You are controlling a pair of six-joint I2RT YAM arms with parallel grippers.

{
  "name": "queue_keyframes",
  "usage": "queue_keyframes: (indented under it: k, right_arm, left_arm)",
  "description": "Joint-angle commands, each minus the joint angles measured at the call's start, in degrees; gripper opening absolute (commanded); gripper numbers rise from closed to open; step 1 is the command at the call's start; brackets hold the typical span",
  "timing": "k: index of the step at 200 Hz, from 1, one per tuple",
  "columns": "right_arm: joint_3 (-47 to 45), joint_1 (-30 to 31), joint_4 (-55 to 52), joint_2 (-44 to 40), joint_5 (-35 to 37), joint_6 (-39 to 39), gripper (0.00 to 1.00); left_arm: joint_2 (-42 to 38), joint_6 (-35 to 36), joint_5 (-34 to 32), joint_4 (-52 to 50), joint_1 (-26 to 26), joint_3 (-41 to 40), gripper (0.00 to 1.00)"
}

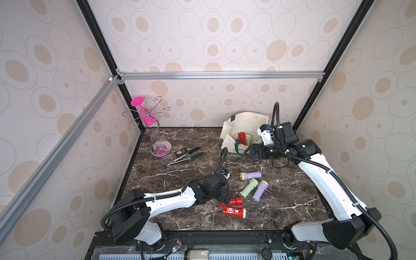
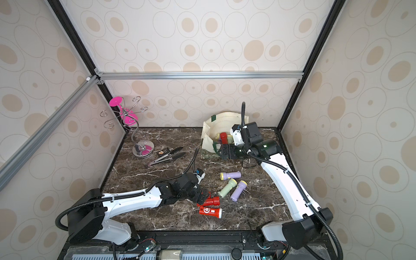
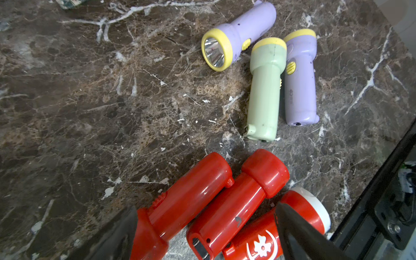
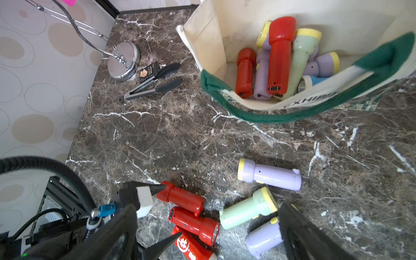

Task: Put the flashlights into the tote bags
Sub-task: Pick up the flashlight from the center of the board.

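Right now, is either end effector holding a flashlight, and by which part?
Nothing is held. The left end effector is open around red flashlights; the right end effector is open, empty.

In a top view the tote bag sits right of centre with flashlights in it; tongs lie left of it, the wire stand farther left, loose flashlights below.

Left claw gapes wide around red flashlights on marble tabletop.
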Motion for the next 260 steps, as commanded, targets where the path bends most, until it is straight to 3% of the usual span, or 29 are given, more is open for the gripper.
queue_keyframes:
  k: [1, 86, 175, 229, 260]
  right_arm:
    - [-3.7, 0.5, -1.9, -2.7, -3.1, 1.6, 1.0]
    - [-13.2, 0.7, -4.3, -10.1, -3.8, 3.1, 0.99]
    - [-13.0, 0.8, -3.2, -8.6, -5.1, 3.9, 0.98]
    - [-12.8, 0.8, -3.2, -8.8, -5.4, 4.3, 0.98]
    - [-12.1, 0.8, -3.3, -8.5, -5.3, 4.3, 0.97]
  left_arm:
    - [2.2, 2.3, 0.6, -1.3, 0.0, 1.3, 0.94]
    - [8.0, 7.1, -1.4, -4.7, 0.0, 5.3, 0.92]
    - [9.7, 10.6, -5.9, -9.0, 0.1, 6.2, 0.86]
    - [13.6, 11.2, -7.3, -7.2, 0.9, 7.9, 0.77]
    - [15.4, 11.0, -8.0, -6.3, 1.6, 9.2, 0.65]
